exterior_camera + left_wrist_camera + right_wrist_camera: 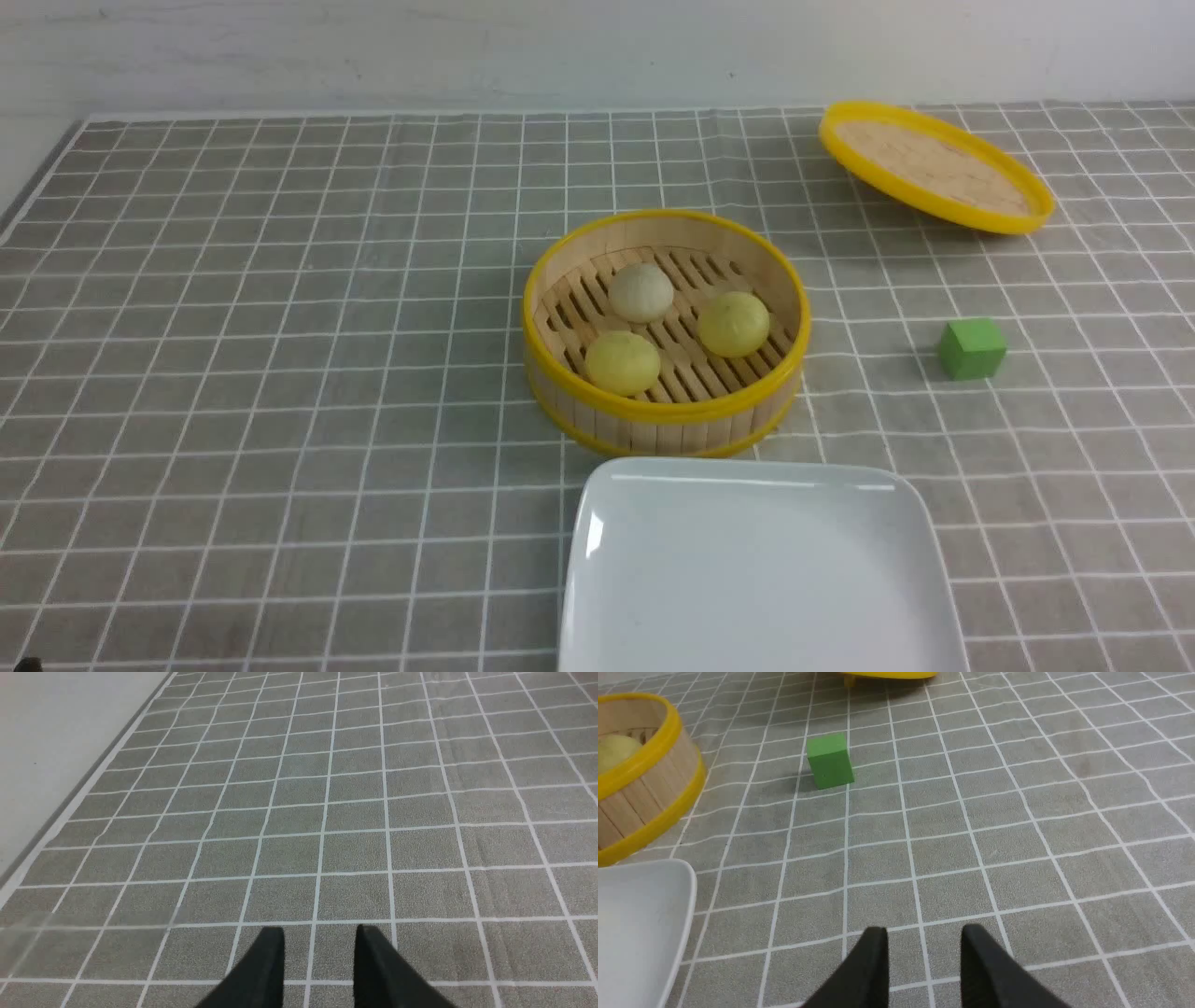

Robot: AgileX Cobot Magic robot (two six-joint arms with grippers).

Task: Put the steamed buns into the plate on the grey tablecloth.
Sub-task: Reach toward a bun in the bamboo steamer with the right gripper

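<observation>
Ahead of me, a round bamboo steamer (653, 425); right of it, a green cube (972, 349); farther back, a yellow-rimmed lid (935, 168).
</observation>
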